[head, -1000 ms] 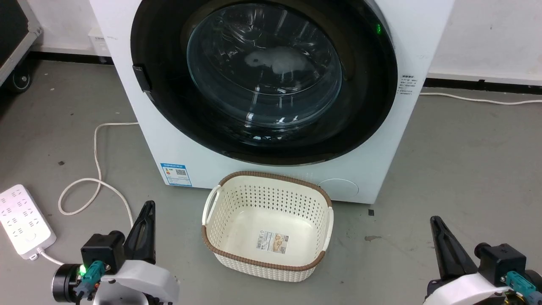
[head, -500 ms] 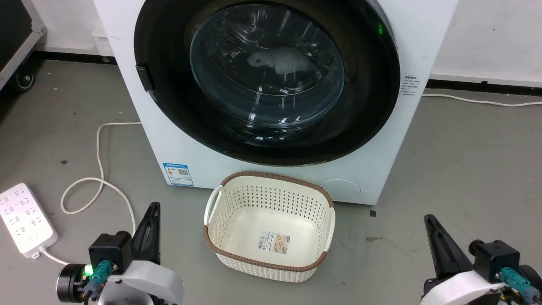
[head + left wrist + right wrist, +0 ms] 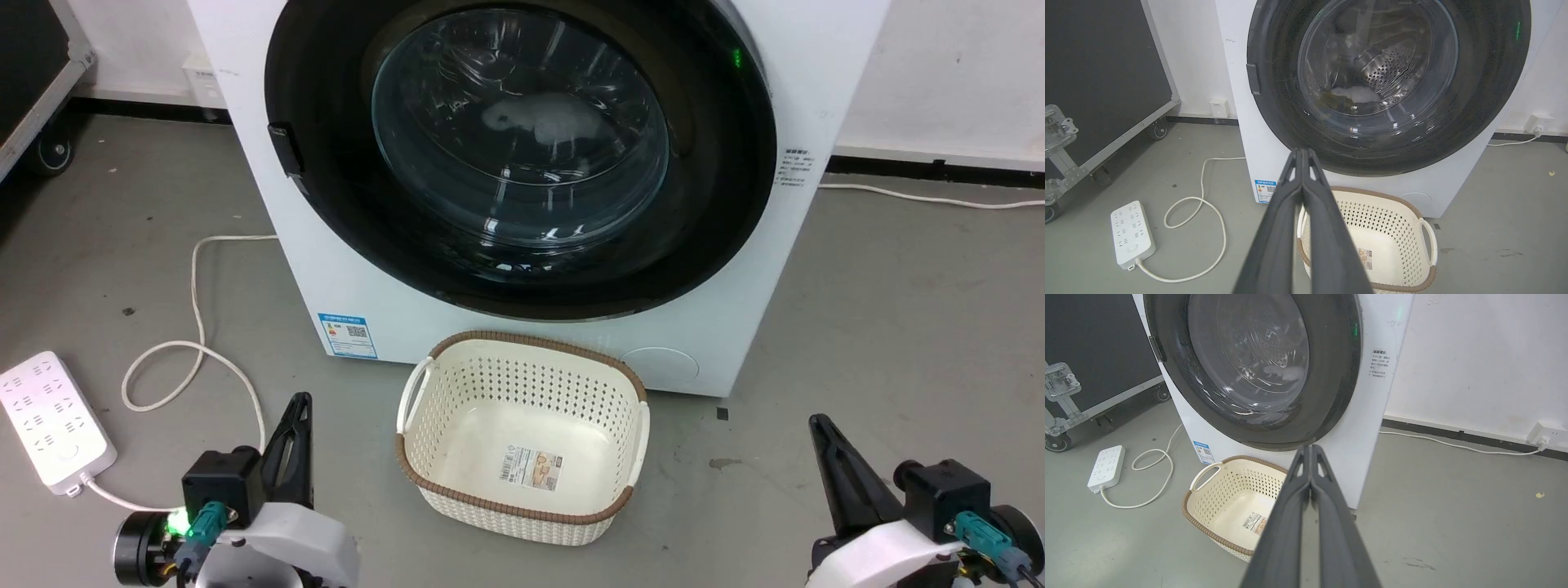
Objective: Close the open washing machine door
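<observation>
The washing machine is a white box filling the top of the head view. Its washing machine door, black-rimmed with a bulging glass centre, lies flush against the front; a small latch tab sits on its left rim. Something white lies in the drum behind the glass. My left gripper is shut and empty, low at the left over the floor, well short of the machine. My right gripper is shut and empty at the lower right. The wrist views show each pair of fingers, left and right, pressed together and aimed at the door.
An empty cream perforated basket stands on the floor against the machine's front, between my grippers. A white power strip and its looping cable lie at the left. A black wheeled case stands further left. A cable runs to a wall socket.
The whole head picture has slid slightly rightward, so the camera has moved. The door stays flush. Both grippers stay shut, each edging a little toward the centre.
</observation>
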